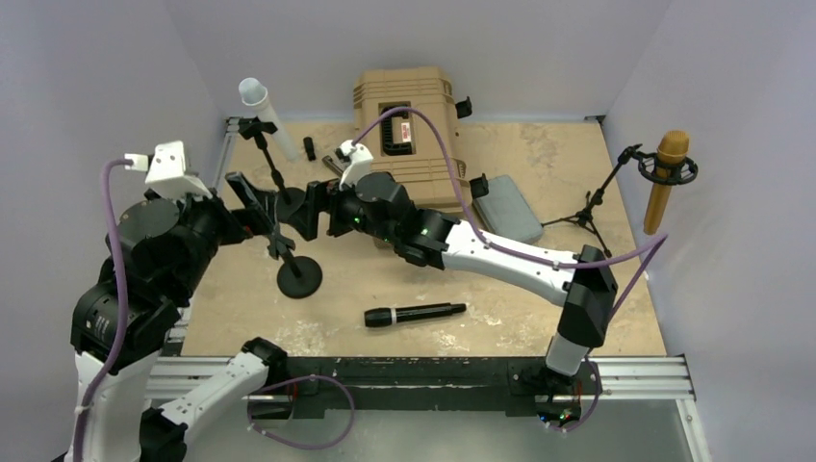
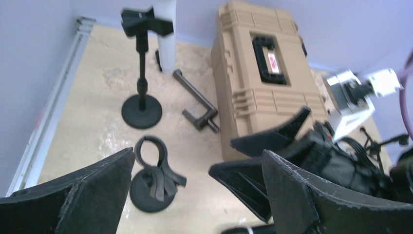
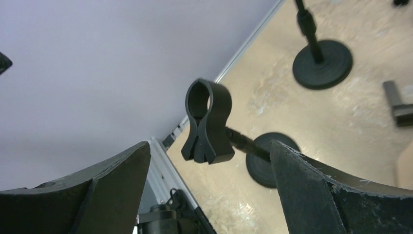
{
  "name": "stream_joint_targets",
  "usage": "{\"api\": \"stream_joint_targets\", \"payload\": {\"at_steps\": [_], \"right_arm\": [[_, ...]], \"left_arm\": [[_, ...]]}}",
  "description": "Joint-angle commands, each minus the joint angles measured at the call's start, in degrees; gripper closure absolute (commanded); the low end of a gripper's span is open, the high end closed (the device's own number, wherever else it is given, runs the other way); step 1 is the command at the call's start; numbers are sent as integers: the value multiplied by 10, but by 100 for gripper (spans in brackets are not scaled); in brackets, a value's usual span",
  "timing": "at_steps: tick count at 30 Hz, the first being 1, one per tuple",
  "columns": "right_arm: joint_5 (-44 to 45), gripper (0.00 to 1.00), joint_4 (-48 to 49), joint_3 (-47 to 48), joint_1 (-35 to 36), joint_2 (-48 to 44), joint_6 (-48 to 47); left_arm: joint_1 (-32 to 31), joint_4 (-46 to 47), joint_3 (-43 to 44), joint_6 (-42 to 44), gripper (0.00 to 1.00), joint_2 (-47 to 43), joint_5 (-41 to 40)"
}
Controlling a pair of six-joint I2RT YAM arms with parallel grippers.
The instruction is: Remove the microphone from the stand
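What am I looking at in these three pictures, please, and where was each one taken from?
This is a robot: a left arm and a right arm, bolted at the near edge of a table. The overhead view looks down on both. The other two pictures come from a camera on each wrist, so the dark wedges at the bottom are that arm's own fingers. The left tool and right tool are both open and hold nothing. The right wrist view shows the empty clip of a short stand between its fingers. On the table lie a black microphone, out of any stand, a tan case and a grey pouch. A white microphone and a gold microphone sit on other stands.
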Motion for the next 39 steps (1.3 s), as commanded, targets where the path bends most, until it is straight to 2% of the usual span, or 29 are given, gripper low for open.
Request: {"api": "stream_joint_targets", "payload": {"at_steps": [1, 6, 12, 17, 22, 28, 32, 39], "right_arm": [[30, 9, -9, 14, -23, -31, -40], [44, 9, -18, 59, -40, -21, -84], [107, 6, -38, 181, -53, 37, -146], [128, 3, 28, 267, -67, 105, -211], [122, 1, 116, 351, -74, 184, -281], [75, 1, 151, 508, -81, 301, -316], [48, 1, 221, 498, -81, 325, -321], [35, 2, 276, 545, -81, 398, -349]], "left_arm": [[29, 53, 63, 24, 0, 66, -35], [145, 110, 72, -3, 0, 104, 76], [189, 201, 59, -14, 0, 123, 42], [231, 223, 60, -9, 0, 137, 33], [246, 251, 38, 47, 0, 136, -6], [262, 265, 3, 81, 0, 135, -40], [269, 259, -2, 81, 0, 135, -37], [305, 273, -31, 82, 0, 142, -15]]}}
